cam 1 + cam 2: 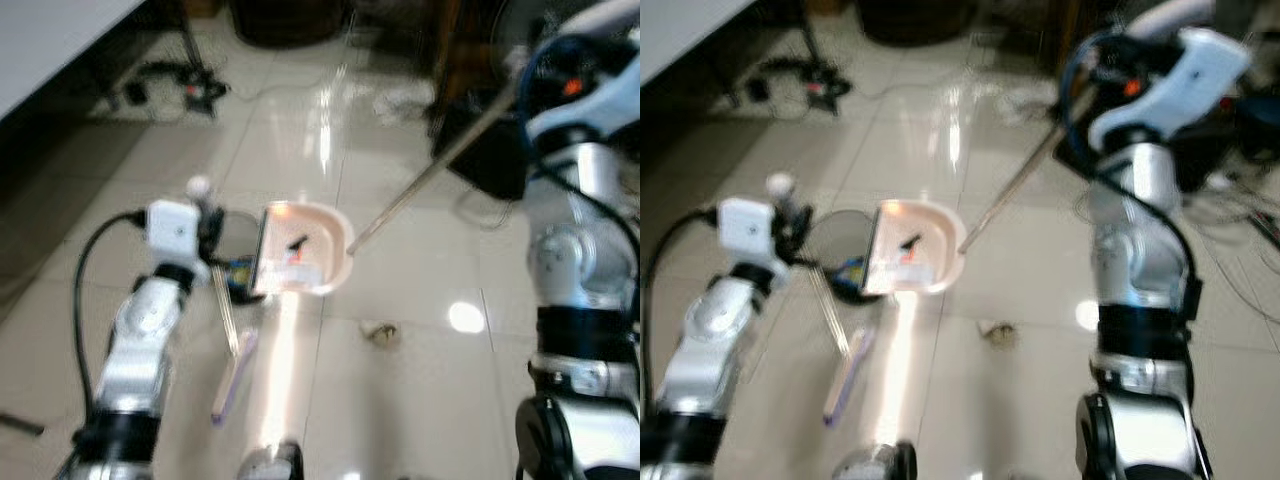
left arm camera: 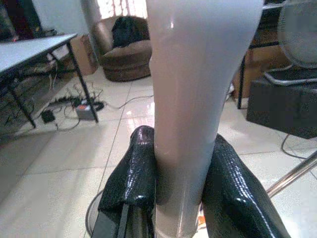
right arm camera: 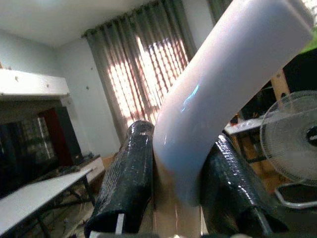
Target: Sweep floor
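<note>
Our left gripper [image 2: 181, 198] squeezes the broom handle. Our right gripper [image 3: 178, 193] squeezes the dustpan handle. The crumb [image 1: 381, 333] lies well away from the pan's lip, so we should sweep slowly toward it.

floor [image 1: 420, 380]: pale glazed tile, glossy, mirror-like glare. dustpan [image 1: 305, 250]: smooth pinkish-cream plastic, slight sheen. broom pole [image 1: 430, 175]: bright polished metal. left end effector fingers [image 2: 133, 178]: black, textured, shiny, rubber-like. handle [image 2: 193, 99] between them: smooth grey-white plastic, satin. arms: brushed silver metal.
</note>
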Tool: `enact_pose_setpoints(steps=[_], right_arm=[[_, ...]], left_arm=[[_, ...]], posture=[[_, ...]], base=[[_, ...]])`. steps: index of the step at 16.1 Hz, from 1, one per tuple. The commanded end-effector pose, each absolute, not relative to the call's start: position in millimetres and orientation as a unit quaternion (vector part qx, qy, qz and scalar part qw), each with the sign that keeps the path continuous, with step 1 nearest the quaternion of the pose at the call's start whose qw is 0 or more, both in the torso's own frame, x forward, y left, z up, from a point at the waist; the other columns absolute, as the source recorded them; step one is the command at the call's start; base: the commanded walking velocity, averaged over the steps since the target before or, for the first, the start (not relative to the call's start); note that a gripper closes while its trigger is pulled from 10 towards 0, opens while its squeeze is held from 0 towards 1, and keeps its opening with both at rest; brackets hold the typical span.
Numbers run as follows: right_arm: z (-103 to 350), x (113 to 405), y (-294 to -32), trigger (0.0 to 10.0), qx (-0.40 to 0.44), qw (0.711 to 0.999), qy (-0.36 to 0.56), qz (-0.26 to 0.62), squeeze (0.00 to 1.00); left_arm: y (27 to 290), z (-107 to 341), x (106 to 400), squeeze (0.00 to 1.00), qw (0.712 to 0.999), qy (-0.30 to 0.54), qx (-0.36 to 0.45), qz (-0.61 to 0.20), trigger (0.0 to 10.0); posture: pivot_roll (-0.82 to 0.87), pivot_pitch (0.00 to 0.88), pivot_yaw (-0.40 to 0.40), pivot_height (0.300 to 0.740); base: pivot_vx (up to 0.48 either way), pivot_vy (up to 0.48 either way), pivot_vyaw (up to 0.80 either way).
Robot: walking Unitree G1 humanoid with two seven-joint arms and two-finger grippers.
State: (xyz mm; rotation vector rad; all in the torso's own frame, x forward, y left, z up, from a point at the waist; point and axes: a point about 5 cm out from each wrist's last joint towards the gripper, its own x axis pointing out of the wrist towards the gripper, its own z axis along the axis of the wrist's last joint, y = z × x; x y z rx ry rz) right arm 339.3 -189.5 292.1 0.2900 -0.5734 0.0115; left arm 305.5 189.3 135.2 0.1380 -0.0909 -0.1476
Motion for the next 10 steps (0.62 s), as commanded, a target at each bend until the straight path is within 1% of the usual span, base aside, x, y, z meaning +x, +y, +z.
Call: enact_pose_setpoints(steps=[1,4,10], right_arm=[[304.8,337.1,-183.2,10.0,0.150,0.939,-0.307,0.021,0.00],[303.3,335.8,-182.9,10.0,0.152,0.939,-0.308,0.020,0.00],[300.6,332.7,-185.3,10.0,0.168,0.935,-0.311,0.010,0.00]], left_arm=[[193.0,144.2,306.5,0.00,0.993,-0.064,0.069,-0.067,10.0],[194.6,140.3,305.4,0.00,0.993,-0.056,0.073,-0.070,10.0],[193.1,139.4,306.2,0.00,0.993,-0.054,0.074,-0.079,10.0]], posture=[[0.07,0.079,0.065,0.740],[0.06,0.070,0.074,0.740],[0.05,0.065,0.081,0.740]], base=[[0.390,0.000,0.80],[0.389,0.000,0.80],[0.390,0.000,0.00]])
